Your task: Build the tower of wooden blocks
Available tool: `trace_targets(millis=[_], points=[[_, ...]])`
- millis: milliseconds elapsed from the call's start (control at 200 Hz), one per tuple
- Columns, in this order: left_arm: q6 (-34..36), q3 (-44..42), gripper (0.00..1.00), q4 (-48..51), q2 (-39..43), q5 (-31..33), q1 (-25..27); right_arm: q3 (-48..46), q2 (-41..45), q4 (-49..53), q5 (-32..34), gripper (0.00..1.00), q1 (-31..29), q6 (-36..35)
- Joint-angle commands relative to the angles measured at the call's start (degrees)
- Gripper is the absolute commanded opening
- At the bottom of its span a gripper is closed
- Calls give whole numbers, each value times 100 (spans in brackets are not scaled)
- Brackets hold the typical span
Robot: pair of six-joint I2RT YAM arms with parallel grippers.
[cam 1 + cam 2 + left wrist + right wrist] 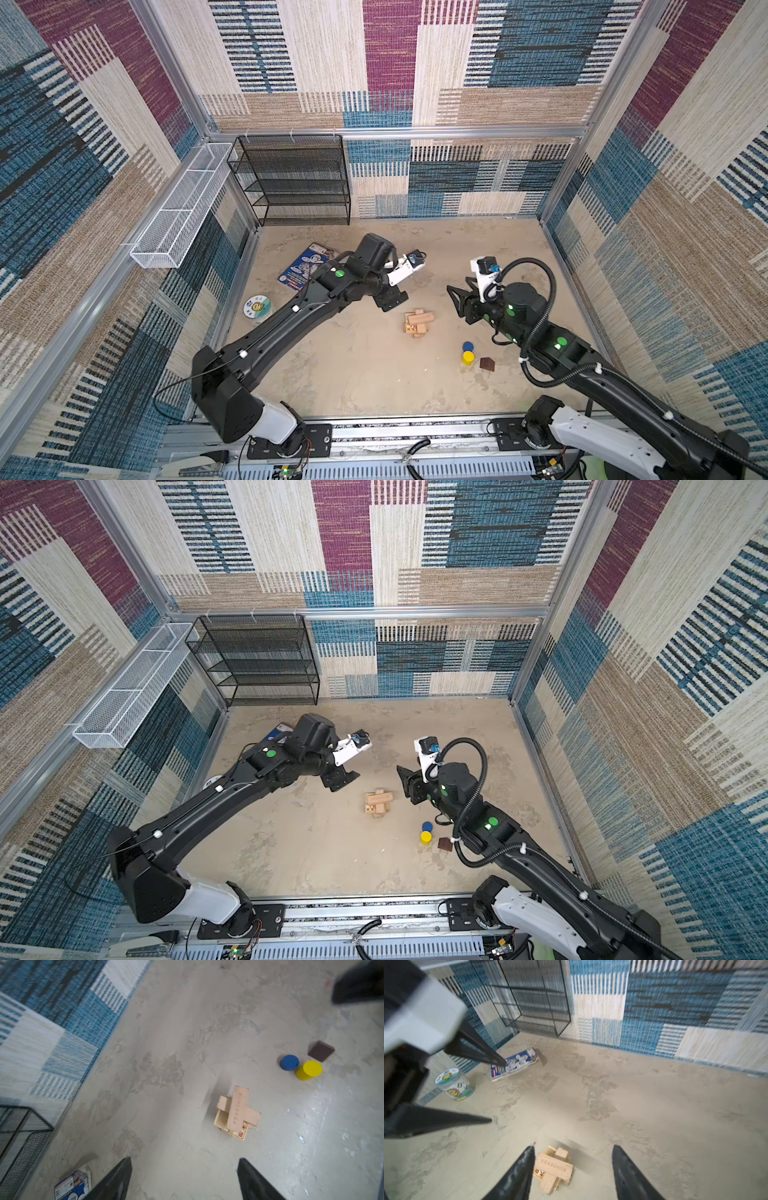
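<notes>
The tower (419,323) sits mid-bench (353,374) in both top views. It is a low criss-cross of pale bars, and its printed top bar (420,318) runs roughly left to right across the frame. Three pieces are not yet on it, all down and to the right of the tower. They are the blue disc (468,346), the yellow cylinder (468,357) upright just beside it, and the brown piece (487,364) lying flat near them.

The right gripper (459,287) hangs up and right of the tower, with its fingers (521,1169) parted and empty. The left gripper (392,301) hangs up and left of the tower, with its fingers (116,1178) spread wide, also empty.

The loose pieces lie straight down the frame from the right gripper and well apart from the left one. I judge the right side better placed for the next pick: draw back down the frame, then carry left onto the top bar.
</notes>
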State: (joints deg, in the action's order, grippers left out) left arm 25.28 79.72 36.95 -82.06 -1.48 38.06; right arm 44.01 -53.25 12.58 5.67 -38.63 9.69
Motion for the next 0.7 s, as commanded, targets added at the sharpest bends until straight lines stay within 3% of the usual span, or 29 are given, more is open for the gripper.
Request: trace_targets(millis=[0,100,235,316,361,696], points=[[-914,-401,83,-543,336,-81,-460,182,-673,202,-675,38,46,641],[-1058,-867,82,-595,594,-6,-906,476,-1382,276,-866,34,131,937],[-1250,-1346,84,-1040,864,226,-1080,875,-2188,551,-870,32,287,1054],[-1295,-1298,84,-1040,847,119,-1099,1124,-2566,771,-979,14,409,1061],[-1331,-1199,84,-949,802,69,-1099,1238,-2751,905,-974,8,459,1054],[-1416,-934,86,-584,774,-160,-1099,1644,-3473,1371,-840,7,495,1021]])
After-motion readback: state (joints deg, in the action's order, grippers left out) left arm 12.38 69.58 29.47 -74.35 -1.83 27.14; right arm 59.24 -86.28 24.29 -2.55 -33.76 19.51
